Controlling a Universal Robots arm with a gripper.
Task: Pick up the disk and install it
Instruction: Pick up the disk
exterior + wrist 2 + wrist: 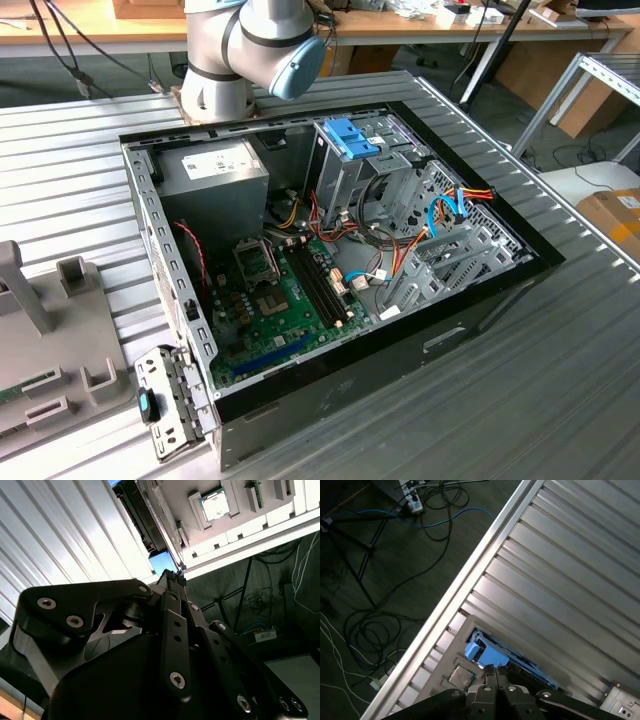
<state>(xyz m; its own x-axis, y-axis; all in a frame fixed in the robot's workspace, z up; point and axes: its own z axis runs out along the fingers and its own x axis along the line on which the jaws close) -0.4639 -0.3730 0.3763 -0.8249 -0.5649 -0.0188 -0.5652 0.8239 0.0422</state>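
Note:
In both wrist views my gripper [173, 576] [495, 671] hangs over a grey fixture tray [240, 535] [451, 656] at the edge of the ribbed metal table. Its black fingers lie pressed together with nothing between them. Beyond the fingertips sits the disk [487, 655] [162, 562], seen edge-on as a dark slab with a light-blue plastic rail end. How far the fingertips are from that blue end, and whether they touch it, I cannot tell. In the exterior view the open computer case [470, 320] lies on the table, with the arm's base [215, 70] behind it.
Inside the case are a grey power-supply box [215, 165], a silver cage with a blue latch [350, 140], the green motherboard [285, 300] and loose cables. A processor chip [215, 505] sits in the fixture tray. Cables and a tripod cover the floor [380, 580] past the table edge.

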